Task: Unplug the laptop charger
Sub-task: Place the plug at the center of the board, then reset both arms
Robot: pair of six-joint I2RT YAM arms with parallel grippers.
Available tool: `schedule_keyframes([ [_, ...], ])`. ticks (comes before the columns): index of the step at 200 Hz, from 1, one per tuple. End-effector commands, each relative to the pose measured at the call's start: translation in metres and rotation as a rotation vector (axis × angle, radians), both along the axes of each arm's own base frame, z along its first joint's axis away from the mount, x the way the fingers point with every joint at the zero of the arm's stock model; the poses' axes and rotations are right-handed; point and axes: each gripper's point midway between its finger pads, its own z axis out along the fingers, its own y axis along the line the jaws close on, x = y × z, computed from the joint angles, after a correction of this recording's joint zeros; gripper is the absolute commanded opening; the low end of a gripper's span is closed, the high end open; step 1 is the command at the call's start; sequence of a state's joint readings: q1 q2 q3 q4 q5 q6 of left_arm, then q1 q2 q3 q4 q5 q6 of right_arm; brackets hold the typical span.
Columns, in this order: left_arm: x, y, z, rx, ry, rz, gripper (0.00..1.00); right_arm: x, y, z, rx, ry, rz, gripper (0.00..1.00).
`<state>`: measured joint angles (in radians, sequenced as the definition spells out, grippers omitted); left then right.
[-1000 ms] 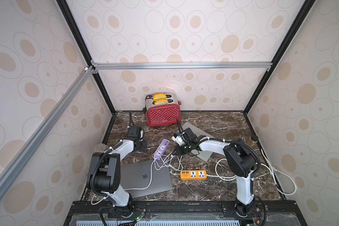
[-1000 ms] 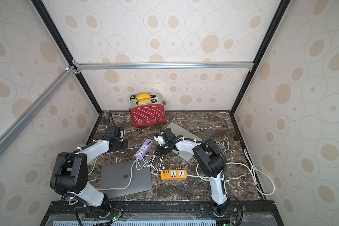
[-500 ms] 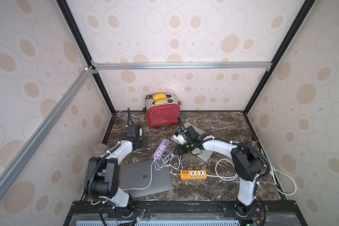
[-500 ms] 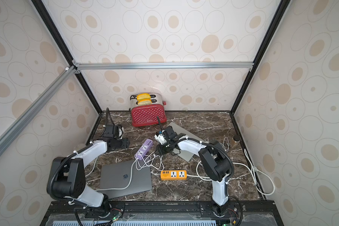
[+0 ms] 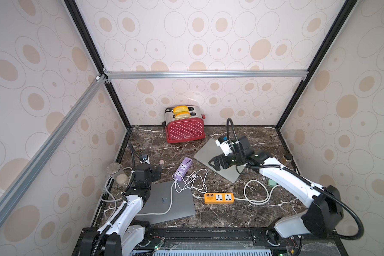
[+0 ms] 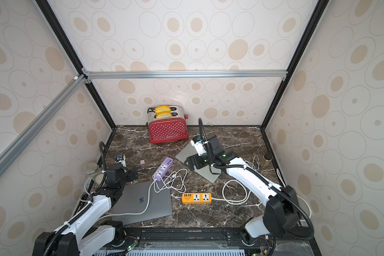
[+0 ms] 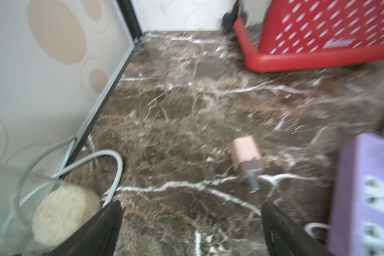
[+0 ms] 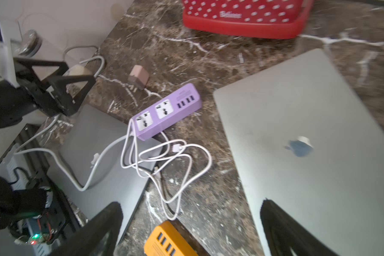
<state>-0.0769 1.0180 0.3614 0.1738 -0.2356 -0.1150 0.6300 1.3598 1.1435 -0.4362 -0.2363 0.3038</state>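
The laptop charger, a small pink brick with bare prongs, lies loose on the marble just left of the purple power strip; both strip sockets stand empty in the right wrist view, where the charger and strip show together. My left gripper is open a short way in front of the charger, with nothing between its fingers. My right gripper hangs open above the edge of a silver laptop, holding nothing.
A dark grey laptop with a white cord across it lies front left. Tangled thin cables sit beside the strip. An orange power strip, a red toaster and a glass jar by the left wall are also here.
Both grippers have gone from nearly shut to wide open. The left gripper has risen and moved to the left, and the right gripper has pulled away to the right over the silver laptop.
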Motion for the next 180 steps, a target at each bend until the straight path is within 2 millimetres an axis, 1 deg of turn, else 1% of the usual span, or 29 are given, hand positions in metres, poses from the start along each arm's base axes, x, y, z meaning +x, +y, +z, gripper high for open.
schedule_keyframes([
  [1,0.013,0.016,0.017,0.087,-0.121,0.058,0.99,0.002,-0.064,0.007,-0.132,-0.126,-0.159,1.0],
  [5,0.014,0.015,0.014,0.087,-0.124,0.05,0.99,0.002,-0.076,0.008,-0.159,-0.151,-0.192,1.0],
  [9,0.017,0.015,0.016,0.088,-0.138,0.051,0.99,0.001,-0.087,0.009,-0.186,-0.178,-0.218,1.0],
  [18,0.019,0.01,0.013,0.084,-0.112,0.017,0.99,-0.001,-0.111,0.009,-0.253,-0.234,-0.272,1.0],
  [30,0.025,0.006,0.016,0.084,-0.143,-0.007,0.99,-0.006,-0.138,0.007,-0.339,-0.322,-0.31,1.0],
  [33,0.026,0.006,0.016,0.083,-0.15,-0.008,0.99,-0.007,-0.142,0.008,-0.357,-0.349,-0.313,1.0],
  [46,0.033,0.006,0.017,0.085,-0.171,-0.009,0.99,-0.01,-0.167,-0.002,-0.457,-0.44,-0.346,1.0],
  [59,0.042,0.002,0.018,0.086,-0.181,-0.033,0.99,-0.013,-0.182,-0.009,-0.524,-0.548,-0.356,1.0],
  [66,0.047,0.0,0.018,0.086,-0.182,-0.048,0.99,-0.013,-0.192,-0.011,-0.546,-0.607,-0.396,1.0],
  [84,0.06,-0.005,0.018,0.069,-0.205,-0.083,0.99,-0.013,-0.221,-0.016,-0.538,-0.685,-0.542,1.0],
  [96,0.067,-0.009,0.018,0.073,-0.21,-0.111,0.99,-0.012,-0.235,-0.026,-0.501,-0.69,-0.606,1.0],
  [103,0.07,-0.008,0.014,0.08,-0.195,-0.109,0.99,-0.012,-0.245,-0.035,-0.48,-0.677,-0.653,1.0],
  [110,0.072,-0.006,0.011,0.077,-0.219,-0.112,0.99,-0.012,-0.254,-0.043,-0.458,-0.662,-0.691,1.0],
  [117,0.07,-0.003,0.004,0.073,-0.246,-0.1,0.99,-0.012,-0.26,-0.051,-0.441,-0.651,-0.715,1.0],
  [120,0.07,-0.001,-0.001,0.065,-0.25,-0.093,0.99,-0.012,-0.26,-0.053,-0.433,-0.65,-0.715,1.0],
  [122,0.07,0.0,-0.002,0.06,-0.259,-0.089,0.99,-0.012,-0.267,-0.055,-0.435,-0.646,-0.739,1.0],
  [125,0.072,0.002,-0.003,0.05,-0.274,-0.083,0.99,-0.012,-0.272,-0.057,-0.433,-0.641,-0.756,1.0],
  [132,0.075,0.005,-0.003,0.042,-0.282,-0.076,0.99,-0.012,-0.279,-0.062,-0.423,-0.634,-0.784,1.0],
  [139,0.076,0.008,-0.006,0.039,-0.241,-0.062,0.99,-0.012,-0.284,-0.067,-0.411,-0.625,-0.8,1.0],
  [150,0.077,0.006,-0.008,0.038,-0.217,-0.076,0.99,-0.01,-0.29,-0.072,-0.384,-0.61,-0.822,1.0],
  [160,0.076,0.006,-0.007,0.039,-0.243,-0.075,0.99,-0.008,-0.29,-0.074,-0.361,-0.615,-0.822,1.0],
  [180,0.077,0.006,-0.007,0.04,-0.231,-0.071,0.99,0.003,-0.278,-0.08,-0.317,-0.639,-0.756,1.0],
])
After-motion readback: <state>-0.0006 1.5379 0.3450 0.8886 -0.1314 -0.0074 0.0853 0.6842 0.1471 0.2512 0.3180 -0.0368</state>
